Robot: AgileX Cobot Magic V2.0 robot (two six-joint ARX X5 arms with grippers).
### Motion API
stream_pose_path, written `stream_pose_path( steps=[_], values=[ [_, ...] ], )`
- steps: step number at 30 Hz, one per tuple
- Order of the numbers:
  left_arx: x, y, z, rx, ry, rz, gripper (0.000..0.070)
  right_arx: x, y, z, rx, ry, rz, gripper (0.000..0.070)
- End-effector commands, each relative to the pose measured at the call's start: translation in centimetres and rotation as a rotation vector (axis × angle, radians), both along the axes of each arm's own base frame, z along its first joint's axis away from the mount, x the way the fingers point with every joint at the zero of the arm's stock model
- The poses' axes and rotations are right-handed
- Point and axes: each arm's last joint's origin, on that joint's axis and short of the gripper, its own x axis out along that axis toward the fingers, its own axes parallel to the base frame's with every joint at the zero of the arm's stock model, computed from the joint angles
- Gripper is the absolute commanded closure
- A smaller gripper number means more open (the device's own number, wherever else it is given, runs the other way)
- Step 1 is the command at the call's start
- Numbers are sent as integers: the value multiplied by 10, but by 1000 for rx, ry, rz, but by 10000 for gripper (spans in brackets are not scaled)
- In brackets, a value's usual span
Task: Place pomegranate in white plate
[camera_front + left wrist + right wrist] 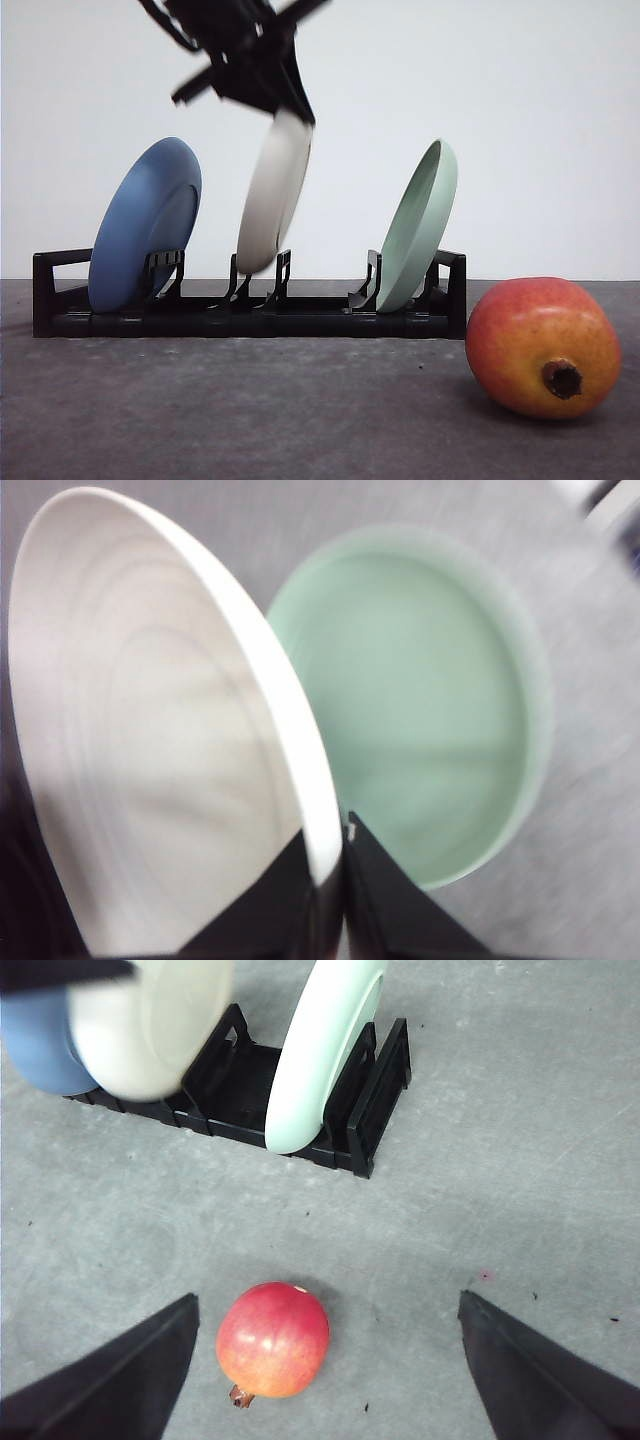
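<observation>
The left end effector point(325, 880) pinched the white plate point(274, 192) by its rim, above the black rack point(250, 305). The right end effector point(325, 1380) was spread wide over the pomegranate point(273, 1339), which lay on the grey surface point(500, 1160).

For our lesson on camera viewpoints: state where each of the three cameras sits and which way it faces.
Front: low at table level, facing forward at the rack; the left gripper grips the white plate.
Left wrist: along its fingers, clamped on the plate's rim.
Right wrist: above, looking down between open fingers at the pomegranate.
All three share the green plate.
</observation>
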Motion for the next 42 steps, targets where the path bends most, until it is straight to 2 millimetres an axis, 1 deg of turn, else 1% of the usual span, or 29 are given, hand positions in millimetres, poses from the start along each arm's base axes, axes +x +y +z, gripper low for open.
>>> stream_pose_path(
  steps=[1, 8, 13, 17, 20, 23, 26, 31, 34, 38, 42],
  values=[
    [-4, 0, 20, -41, -65, -9, 697, 0, 0, 5, 10, -12, 0, 178],
    [-29, 3, 50, -100, -149, -46, 697, 0, 0, 5, 10, -12, -1, 178],
    [-52, -3, 68, -141, -192, -123, 697, 0, 0, 5, 10, -4, -1, 178],
    [-76, -11, 80, -141, -244, -196, 696, 0, 0, 4, 9, 4, -1, 178],
    [-95, -14, 86, -96, -284, -218, 696, 0, 0, 4, 9, 4, -1, 178],
    [-111, -17, 86, -2, -309, -222, 696, 0, 0, 4, 9, 3, -1, 178],
    [-125, -18, 80, 120, -295, -221, 696, 0, 0, 4, 9, 4, -1, 178],
    [-147, -24, 62, 372, -254, -240, 696, 0, 0, 4, 9, 3, -1, 178],
    [-157, -30, 49, 454, -252, -245, 696, 0, 0, 4, 9, 3, -1, 178],
    [-166, -37, 25, 514, -227, -278, 696, 0, 0, 4, 9, 3, -1, 178],
    [-175, -45, -10, 551, -215, -323, 696, -1, 0, 4, 9, 4, -1, 178]
  ],
)
